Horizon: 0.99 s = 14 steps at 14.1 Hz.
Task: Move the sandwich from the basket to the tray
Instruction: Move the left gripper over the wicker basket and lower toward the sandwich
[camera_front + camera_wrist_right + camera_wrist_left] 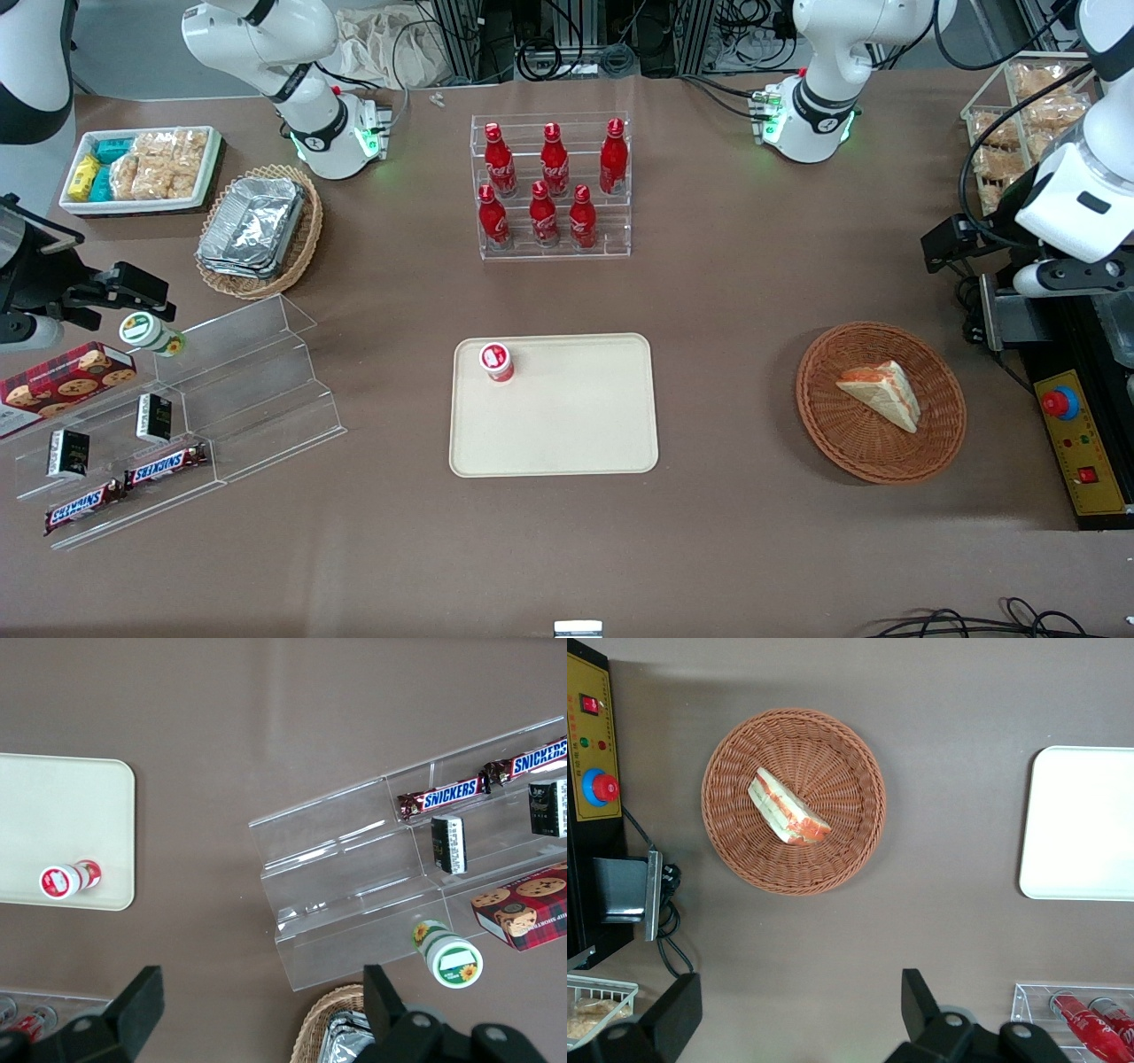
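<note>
The sandwich [880, 396] [787, 808], a pale bread wedge with red-orange and green filling, lies in the round reddish-brown wicker basket [815, 416] [744, 859] toward the working arm's end of the table. The cream tray [567, 434] [1081, 824] [53, 815] lies mid-table with a small red-capped bottle [497, 361] [66, 879] standing near one corner. My gripper [961, 241] [797, 1014] hangs high above the table, farther from the front camera than the basket. It is open, with only bare table between its fingers.
A clear rack of red cola bottles [554, 186] stands farther back than the tray. A yellow control box with a red button [1076, 443] sits beside the basket. Toward the parked arm's end are a stepped acrylic shelf [239, 390] with snacks, a tan basket of foil trays [257, 230] and a white snack bin [142, 168].
</note>
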Motion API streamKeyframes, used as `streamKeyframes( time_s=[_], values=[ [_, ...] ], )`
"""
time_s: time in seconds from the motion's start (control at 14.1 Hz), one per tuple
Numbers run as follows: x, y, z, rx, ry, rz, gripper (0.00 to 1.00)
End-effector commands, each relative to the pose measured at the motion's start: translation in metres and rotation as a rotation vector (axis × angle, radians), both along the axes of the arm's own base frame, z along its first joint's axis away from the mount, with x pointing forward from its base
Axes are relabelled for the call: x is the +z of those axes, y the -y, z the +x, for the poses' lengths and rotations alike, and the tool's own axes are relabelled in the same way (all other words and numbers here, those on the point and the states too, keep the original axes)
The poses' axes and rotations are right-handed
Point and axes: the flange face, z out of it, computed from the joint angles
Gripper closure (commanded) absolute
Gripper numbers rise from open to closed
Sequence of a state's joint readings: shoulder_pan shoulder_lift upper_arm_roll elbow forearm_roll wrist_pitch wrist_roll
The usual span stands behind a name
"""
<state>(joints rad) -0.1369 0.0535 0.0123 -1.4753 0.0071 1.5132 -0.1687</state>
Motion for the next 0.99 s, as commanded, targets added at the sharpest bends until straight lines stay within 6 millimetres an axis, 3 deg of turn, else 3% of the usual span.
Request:
streamKeyframes(
  time_s=[0.0, 0.28, 0.49, 0.71, 0.85, 0.92],
  values=[
    [0.007, 0.000, -0.007, -0.011, -0.030, -0.008, 0.00],
    [-0.006, -0.003, -0.001, 0.002, -0.053, 0.020, 0.00],
    [-0.019, -0.015, 0.006, 0.169, -0.064, 0.052, 0.00],
    [-0.049, -0.053, 0.022, 0.370, -0.118, 0.004, 0.00],
    [-0.077, -0.090, 0.034, 0.525, -0.150, -0.037, 0.00],
    [-0.098, -0.098, 0.037, 0.552, -0.150, -0.037, 0.00]
  ],
)
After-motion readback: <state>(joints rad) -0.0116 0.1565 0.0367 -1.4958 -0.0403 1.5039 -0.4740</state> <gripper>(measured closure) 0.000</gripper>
